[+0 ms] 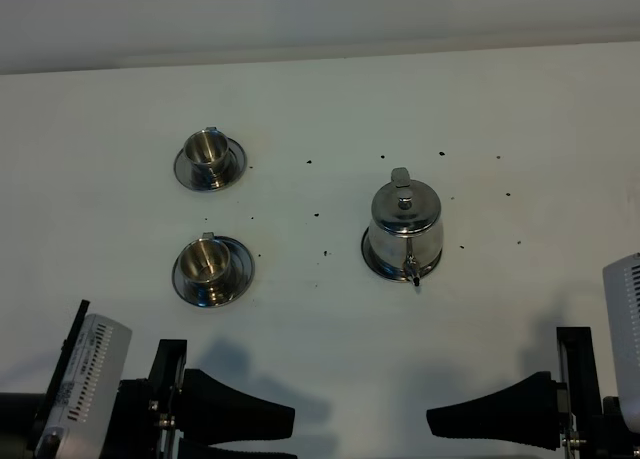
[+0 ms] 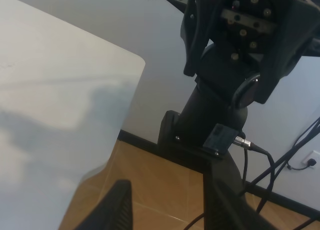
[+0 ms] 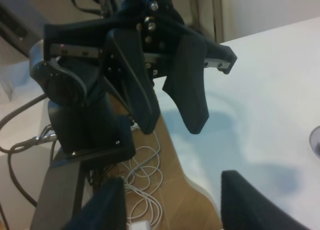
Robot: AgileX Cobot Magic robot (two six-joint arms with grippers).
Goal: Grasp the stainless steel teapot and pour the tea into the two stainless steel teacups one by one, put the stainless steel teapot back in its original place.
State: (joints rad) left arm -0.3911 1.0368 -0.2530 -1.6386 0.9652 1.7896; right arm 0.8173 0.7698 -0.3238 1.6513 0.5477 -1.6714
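The stainless steel teapot point(image 1: 403, 229) stands upright right of the table's middle, lid on, its spout pointing to the front edge. The two stainless steel teacups stand on saucers at the left: the far teacup point(image 1: 208, 149) and the near teacup point(image 1: 205, 261). My left gripper point(image 1: 293, 434) is open and empty at the front left edge, well short of the near teacup. My right gripper point(image 1: 434, 437) is open and empty at the front right edge, in front of the teapot. Each wrist view shows its own fingers apart with nothing between them: the left gripper point(image 2: 167, 180) and the right gripper point(image 3: 172, 180).
The white table point(image 1: 320, 99) has small dark specks around its middle, between the cups and the pot. The left wrist view shows the table's corner point(image 2: 135, 59) and the other arm's base point(image 2: 210, 120) over a wooden floor. The right wrist view shows the left arm's open fingers point(image 3: 187, 89).
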